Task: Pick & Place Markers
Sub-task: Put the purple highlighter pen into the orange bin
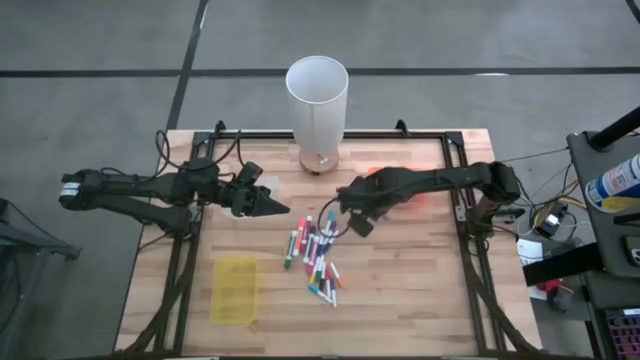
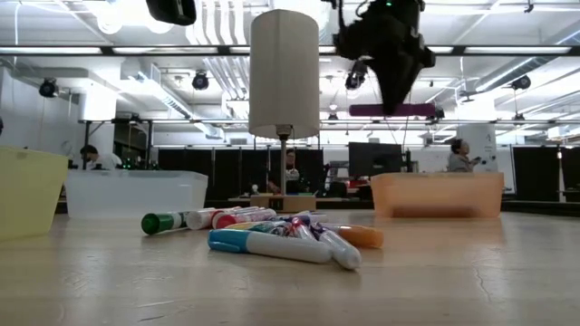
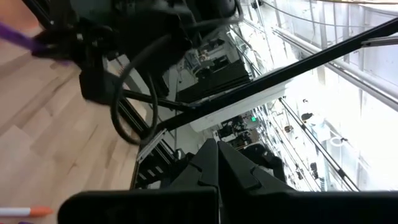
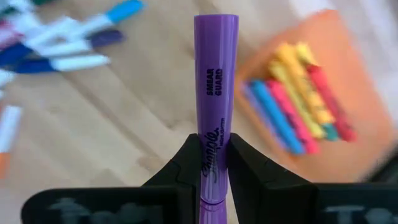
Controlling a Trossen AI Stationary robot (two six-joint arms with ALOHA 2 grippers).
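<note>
A loose heap of markers (image 1: 316,258) in mixed colours lies on the wooden table's middle, also seen in the low view (image 2: 272,234). My right gripper (image 1: 353,222) hangs high above the table, just right of the heap, shut on a purple marker (image 4: 215,81). An orange tray (image 4: 351,74) below and beside it holds several markers (image 4: 298,102) lying side by side. My left gripper (image 1: 272,206) hovers shut and level at the table's left, pointing toward the middle, with nothing in it. My right gripper pinches the purple marker's barrel (image 4: 214,127) at its printed lettering between the two fingers, one on each long side. The fingers come from above, pointing steeply down, and lie across the marker. It is lifted clear of the table and hangs level (image 2: 391,110).
A tall white cylinder on a thin stand (image 1: 317,100) rises at the far middle. A yellow tray (image 1: 235,290) sits near the front left. A clear tray (image 2: 136,193) stands at the left in the low view. Black frame rails (image 1: 465,215) run along the table's sides.
</note>
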